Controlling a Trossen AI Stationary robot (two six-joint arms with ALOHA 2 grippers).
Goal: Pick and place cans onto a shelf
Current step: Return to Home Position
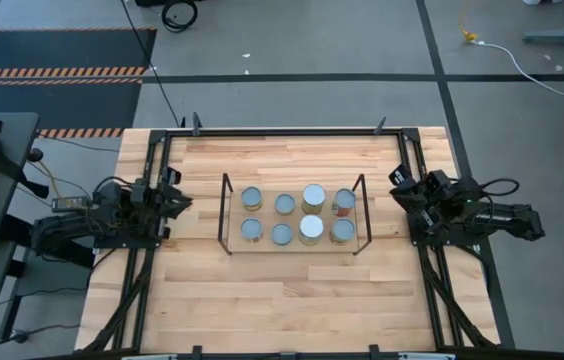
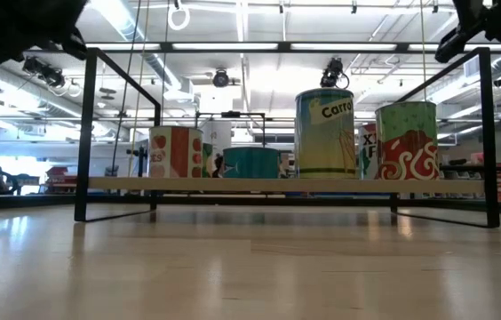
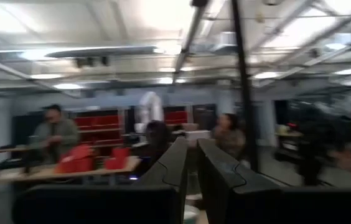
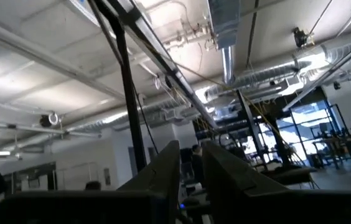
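Note:
The shelf [image 1: 226, 215] stands at the table's middle, with dark wire end frames and a light wood base [image 2: 259, 184]. Several cans stand upright on their bottoms on it in two rows of four, for instance one at the far left [image 1: 251, 197] and a white-topped one [image 1: 310, 228]. The low view shows a tall carrot-labelled can [image 2: 324, 133] and a red-patterned one [image 2: 406, 140]. My left gripper [image 1: 175, 192] moves at the table's left edge, shut and empty [image 3: 193, 144]. My right gripper [image 1: 402, 186] moves at the right edge, part open and empty [image 4: 190, 149].
A black metal frame [image 1: 292, 131] runs round the tabletop, with uprights near both arms. Bare wood [image 1: 292, 300] lies between the shelf and the table's near edge. People show in the room beyond the table in the left wrist view [image 3: 54, 134].

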